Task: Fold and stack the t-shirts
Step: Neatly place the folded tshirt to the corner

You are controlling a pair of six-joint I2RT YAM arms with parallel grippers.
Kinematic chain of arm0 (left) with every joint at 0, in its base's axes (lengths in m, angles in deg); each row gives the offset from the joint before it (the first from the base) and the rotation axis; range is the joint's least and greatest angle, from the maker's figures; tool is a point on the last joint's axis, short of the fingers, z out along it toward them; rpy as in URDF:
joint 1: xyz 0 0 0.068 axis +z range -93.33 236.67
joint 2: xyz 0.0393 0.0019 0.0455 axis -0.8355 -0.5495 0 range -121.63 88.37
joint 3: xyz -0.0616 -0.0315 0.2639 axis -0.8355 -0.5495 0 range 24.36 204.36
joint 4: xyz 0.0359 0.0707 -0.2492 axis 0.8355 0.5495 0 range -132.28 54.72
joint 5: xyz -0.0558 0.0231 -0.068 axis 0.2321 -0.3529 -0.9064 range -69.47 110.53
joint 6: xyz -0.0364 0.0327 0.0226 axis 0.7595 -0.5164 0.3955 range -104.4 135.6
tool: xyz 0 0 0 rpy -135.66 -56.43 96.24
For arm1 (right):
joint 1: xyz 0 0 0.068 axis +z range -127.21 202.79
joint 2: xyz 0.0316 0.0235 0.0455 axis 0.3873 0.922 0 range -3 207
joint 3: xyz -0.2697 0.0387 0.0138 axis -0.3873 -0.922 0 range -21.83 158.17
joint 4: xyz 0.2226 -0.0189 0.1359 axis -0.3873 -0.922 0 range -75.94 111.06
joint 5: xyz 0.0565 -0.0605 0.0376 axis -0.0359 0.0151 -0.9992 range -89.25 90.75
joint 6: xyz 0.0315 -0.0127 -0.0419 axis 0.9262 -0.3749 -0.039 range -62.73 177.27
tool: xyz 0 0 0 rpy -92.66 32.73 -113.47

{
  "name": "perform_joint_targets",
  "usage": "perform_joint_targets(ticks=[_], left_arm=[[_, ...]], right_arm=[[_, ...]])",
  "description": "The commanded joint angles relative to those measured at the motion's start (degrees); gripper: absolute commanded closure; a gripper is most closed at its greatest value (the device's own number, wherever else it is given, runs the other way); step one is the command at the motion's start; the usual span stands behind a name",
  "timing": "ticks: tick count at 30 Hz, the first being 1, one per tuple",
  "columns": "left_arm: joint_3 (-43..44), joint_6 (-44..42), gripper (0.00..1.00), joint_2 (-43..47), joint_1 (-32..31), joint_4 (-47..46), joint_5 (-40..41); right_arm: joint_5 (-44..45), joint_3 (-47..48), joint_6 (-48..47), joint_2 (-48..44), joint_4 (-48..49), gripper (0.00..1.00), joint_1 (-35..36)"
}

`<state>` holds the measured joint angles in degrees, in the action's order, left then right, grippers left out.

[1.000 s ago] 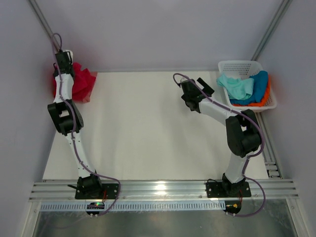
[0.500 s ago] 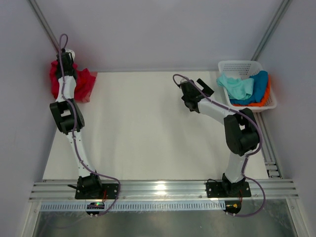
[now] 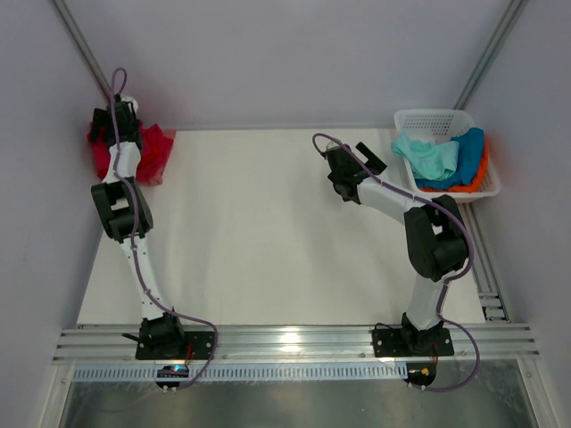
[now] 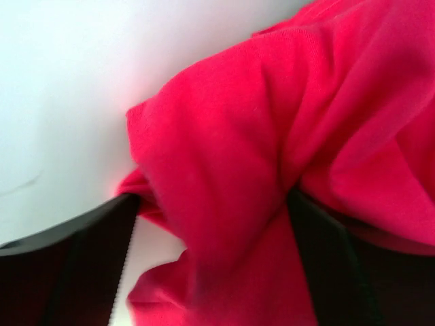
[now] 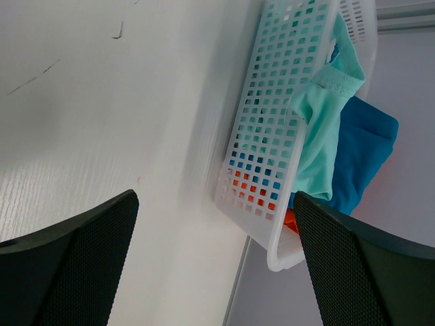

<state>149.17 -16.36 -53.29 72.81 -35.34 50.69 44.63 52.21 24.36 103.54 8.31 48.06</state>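
Crumpled red t-shirts (image 3: 152, 152) lie in a heap at the table's far left corner. My left gripper (image 3: 111, 123) hangs over the heap's left side. In the left wrist view its jaws stand wide, so my left gripper (image 4: 211, 272) is open, with a loose fold of red cloth (image 4: 272, 136) lying between the black fingers (image 4: 68, 265). My right gripper (image 3: 370, 156) is open and holds nothing, just left of the basket. Mint-green (image 3: 428, 156), blue (image 3: 466, 152) and orange (image 3: 484, 174) t-shirts sit bunched in that basket.
The white lattice basket (image 3: 419, 116) stands at the far right of the white table (image 3: 259, 232). The right wrist view shows the basket wall (image 5: 272, 136) close ahead of my right gripper (image 5: 214, 265). Grey walls close the back and sides. An aluminium rail (image 3: 294, 341) runs along the near edge.
My left gripper's jaws have gone from shut to wide apart over the red heap, and the wrist has shifted slightly at the corner. The right arm has not moved.
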Motion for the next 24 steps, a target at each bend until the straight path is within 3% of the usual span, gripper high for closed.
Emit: perform_joint_targets(ticks=[1,11,24], left_arm=[[-0.63,1.12,0.01,-0.63,0.56,-1.49,3.33],[-3.62,9.11,0.01,7.10,-1.99,-0.09,0.61],[-3.52,8.58,0.01,17.82,-8.05,-1.49,0.18]], right_arm=[[0.51,1.72,1.18,0.07,0.10,0.01,-0.14],[-0.46,1.46,1.79,0.07,0.36,0.01,-0.05],[-2.04,-0.39,2.23,-1.95,1.24,0.00,-0.05]])
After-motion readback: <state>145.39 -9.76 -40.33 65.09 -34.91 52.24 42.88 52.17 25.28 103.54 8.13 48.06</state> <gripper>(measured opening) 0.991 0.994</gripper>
